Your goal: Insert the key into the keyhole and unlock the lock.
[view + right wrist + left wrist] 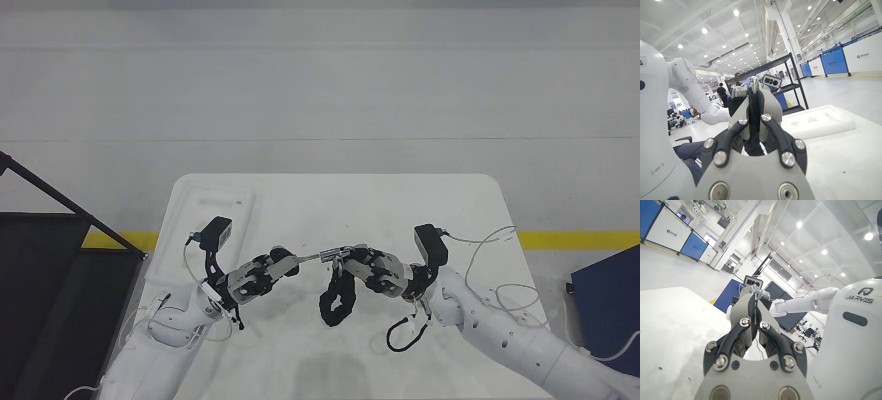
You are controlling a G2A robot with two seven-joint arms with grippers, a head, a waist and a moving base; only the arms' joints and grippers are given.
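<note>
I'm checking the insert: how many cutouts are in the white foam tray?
3 cutouts in the foam tray, in a row: one by the right gripper, one mid-tray, one at the other end. The gripper may hide more.

Slim silver key (755, 310) held mid-air, tip against round face of silver lock (758, 293); lock's black cable loop (335, 300) dangles below.

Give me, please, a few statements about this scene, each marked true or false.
1. The left gripper is shut on the key. True.
2. The lock lies on the table. False: the right gripper holds it above the table.
3. A foam tray sits on the table. True.
4. The right gripper is open. False: it is shut on the lock.
</note>
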